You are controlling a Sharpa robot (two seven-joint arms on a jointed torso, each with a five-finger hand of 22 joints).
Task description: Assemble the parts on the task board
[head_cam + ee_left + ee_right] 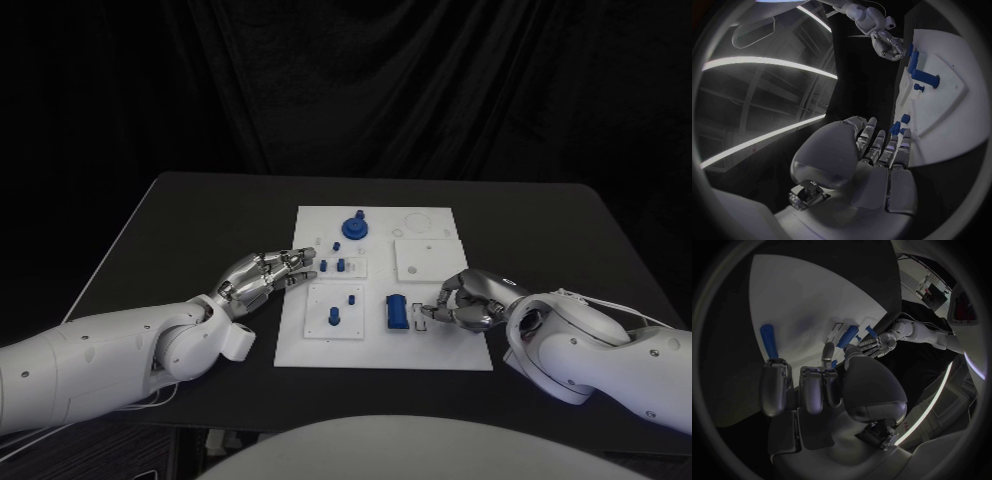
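Note:
The white task board lies mid-table. On it stand a blue knob, small blue pegs, a single peg and a long blue block. My left hand hovers at the board's left edge, fingers stretched toward the small pegs, holding nothing. My right hand is curled over the board's right side, just right of the block. A small blue part shows pinched between its thumb and a finger.
A raised white square plate sits on the board's far right, with a faint ring beyond it. Black table surrounds the board on all sides. A dark curtain hangs behind.

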